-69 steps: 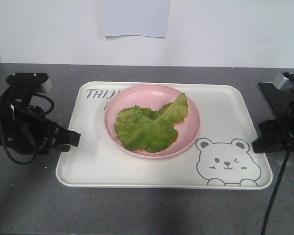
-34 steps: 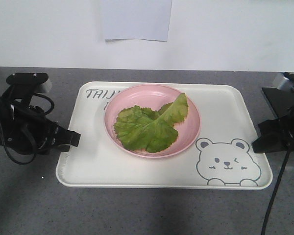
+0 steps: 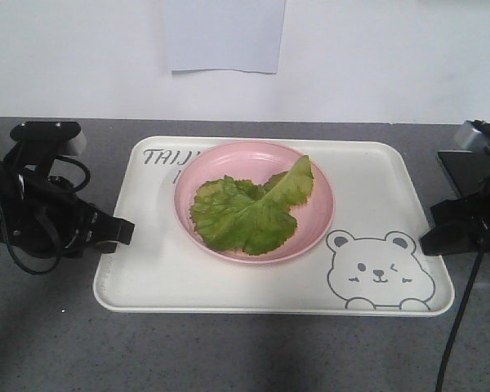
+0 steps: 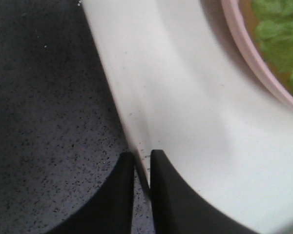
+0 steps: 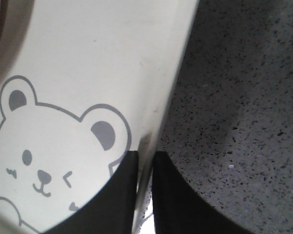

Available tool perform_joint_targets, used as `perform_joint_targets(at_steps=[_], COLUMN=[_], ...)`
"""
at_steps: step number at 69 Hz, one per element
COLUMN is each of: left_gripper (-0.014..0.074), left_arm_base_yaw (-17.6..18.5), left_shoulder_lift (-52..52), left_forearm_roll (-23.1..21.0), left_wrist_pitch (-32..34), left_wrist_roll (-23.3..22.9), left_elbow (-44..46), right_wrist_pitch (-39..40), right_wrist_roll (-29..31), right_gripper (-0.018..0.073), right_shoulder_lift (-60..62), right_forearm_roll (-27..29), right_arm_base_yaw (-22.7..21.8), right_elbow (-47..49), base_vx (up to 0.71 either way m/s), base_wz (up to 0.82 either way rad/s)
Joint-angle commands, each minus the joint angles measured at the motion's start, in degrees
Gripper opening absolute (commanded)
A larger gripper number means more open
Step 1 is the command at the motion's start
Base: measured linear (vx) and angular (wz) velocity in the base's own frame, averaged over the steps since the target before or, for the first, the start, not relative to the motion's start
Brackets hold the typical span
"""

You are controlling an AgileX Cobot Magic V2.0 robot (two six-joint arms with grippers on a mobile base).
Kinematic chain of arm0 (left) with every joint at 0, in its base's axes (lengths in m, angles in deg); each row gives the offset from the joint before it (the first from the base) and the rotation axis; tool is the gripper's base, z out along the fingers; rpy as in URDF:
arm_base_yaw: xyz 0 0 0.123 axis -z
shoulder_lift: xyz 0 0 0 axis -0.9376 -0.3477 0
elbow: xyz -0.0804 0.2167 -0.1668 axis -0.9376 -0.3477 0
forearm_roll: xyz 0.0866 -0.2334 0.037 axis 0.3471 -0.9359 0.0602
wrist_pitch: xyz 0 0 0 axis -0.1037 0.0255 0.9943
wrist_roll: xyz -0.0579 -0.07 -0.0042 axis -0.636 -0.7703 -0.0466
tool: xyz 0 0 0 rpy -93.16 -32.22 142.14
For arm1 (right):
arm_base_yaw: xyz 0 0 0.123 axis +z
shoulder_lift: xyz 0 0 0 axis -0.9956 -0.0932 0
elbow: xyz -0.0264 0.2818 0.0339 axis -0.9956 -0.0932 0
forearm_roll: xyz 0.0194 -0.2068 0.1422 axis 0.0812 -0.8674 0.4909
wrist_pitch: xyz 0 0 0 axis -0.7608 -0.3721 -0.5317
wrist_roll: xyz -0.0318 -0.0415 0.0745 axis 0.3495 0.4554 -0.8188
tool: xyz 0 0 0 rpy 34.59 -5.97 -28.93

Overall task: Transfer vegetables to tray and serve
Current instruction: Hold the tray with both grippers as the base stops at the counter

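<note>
Lettuce leaves (image 3: 249, 214) lie in your pink plate (image 3: 254, 201), which sits on the cream tray (image 3: 147, 278) on the grey counter (image 3: 229, 351). Nearest you, the tray's bear drawing (image 3: 380, 280) faces the camera. Your left gripper (image 4: 141, 168) pinches the tray's left rim; your right gripper (image 5: 145, 165) is clamped likewise on the right rim. A paper sheet (image 3: 224, 37) hangs on the wall behind.

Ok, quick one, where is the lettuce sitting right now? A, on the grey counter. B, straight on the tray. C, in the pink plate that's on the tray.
C: the lettuce lies inside the pink plate, which stands on the tray; both claws pinch the tray's rims.
</note>
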Motion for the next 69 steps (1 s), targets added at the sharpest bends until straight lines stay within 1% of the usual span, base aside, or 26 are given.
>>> perform_joint_targets(at_steps=[1,69], left_gripper=[-0.0006,-0.0006], left_arm_base_yaw=[1.1,1.1], left_shoulder_lift=[2.0,2.0], left_forearm_roll=[-4.0,-4.0], left_wrist_pitch=[4.2,4.2], left_wrist_roll=[1.2,1.2], left_elbow=[1.8,1.8], right_wrist_pitch=[-3.6,-3.6], right_wrist_roll=[2.7,2.7], right_gripper=[-0.0003,-0.0003], right_shoulder_lift=[2.2,2.2], right_forearm_roll=[6.6,6.6], right_arm_base_yaw=[0.8,0.8], right_elbow=[1.5,1.5], base_vx=[0.04,0.01], base_wz=[-0.04,-0.01])
